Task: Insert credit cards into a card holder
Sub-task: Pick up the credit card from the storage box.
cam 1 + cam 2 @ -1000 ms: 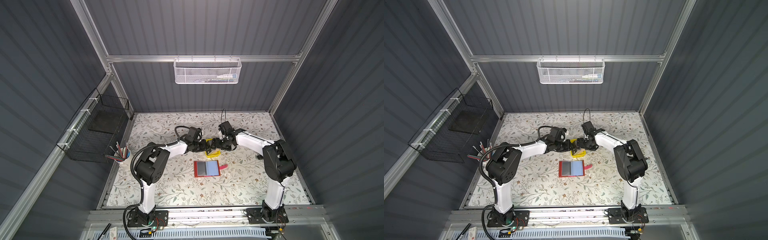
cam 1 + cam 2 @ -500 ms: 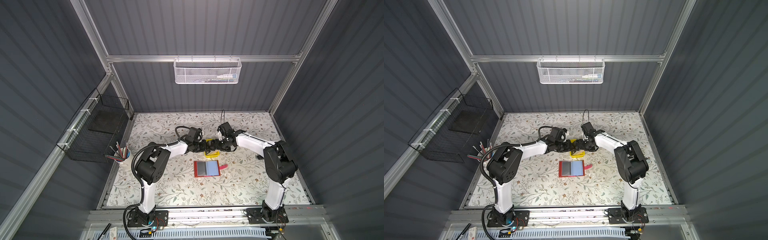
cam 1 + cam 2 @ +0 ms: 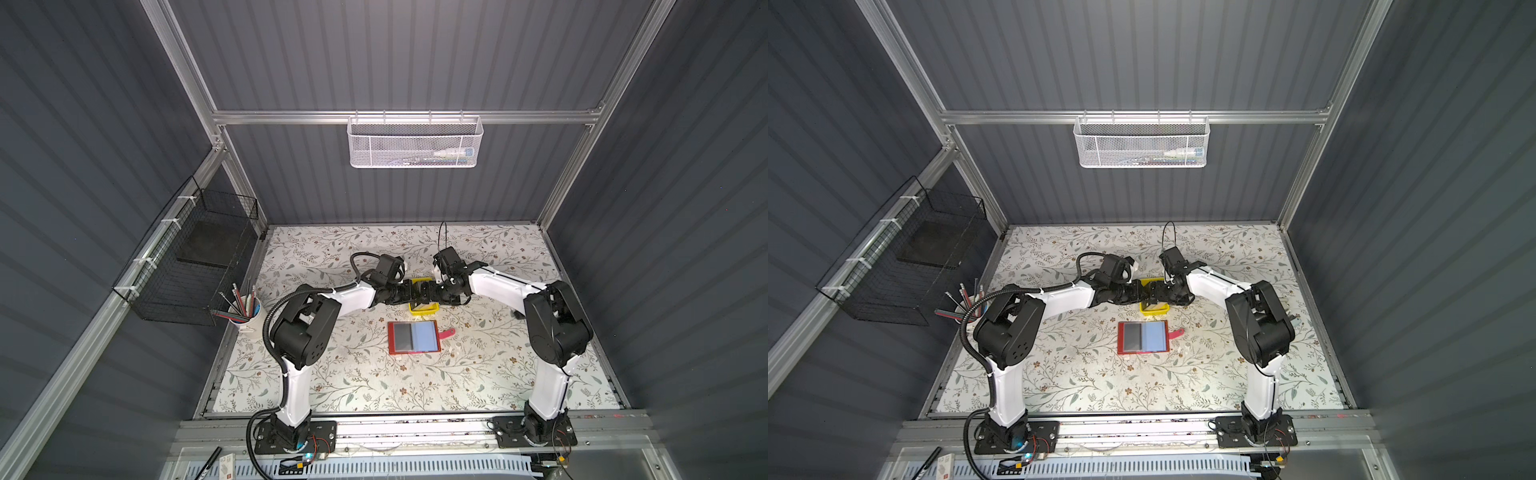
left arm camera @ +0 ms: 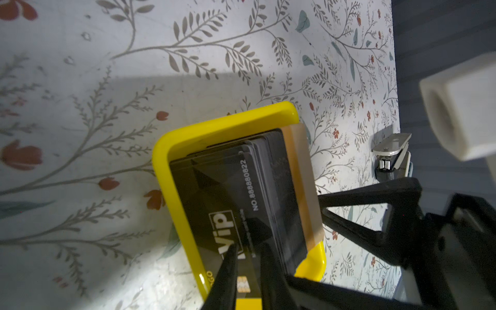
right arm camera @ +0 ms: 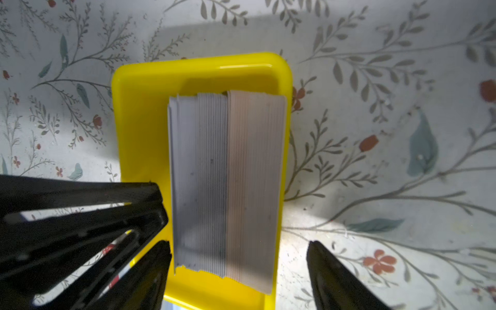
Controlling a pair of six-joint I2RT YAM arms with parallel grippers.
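Left wrist view shows the left fingers (image 4: 228,271) nearly together in front of the flat face of the front credit card (image 4: 214,193), the black one with the white "Vip" lettering, so I judge that this card is yet to be pinched in order to draw it alone out of the pack. Right wrist view shows the right fingers (image 5: 327,271) wide apart, one at each side of the stack of credit cards (image 5: 228,174), and they seem not to touch it; probably they stand there to stop the pack and the tray from following when the one card goes up. The cards stand on edge, packed face to face, grey ones and then tan ones, inside the yellow tray (image 5: 139,80), which keeps them upright and offers the fingers a free edge to catch. Both top views show the two arms meeting over this tray near the middle of the bench (image 3: 353,374). The card holder (image 3: 413,337) lies near the tray but apart from it, on the side toward the robot's bases, opened flat with its sleeves facing up so that they can be reached; whether a card is already inside I cannot tell
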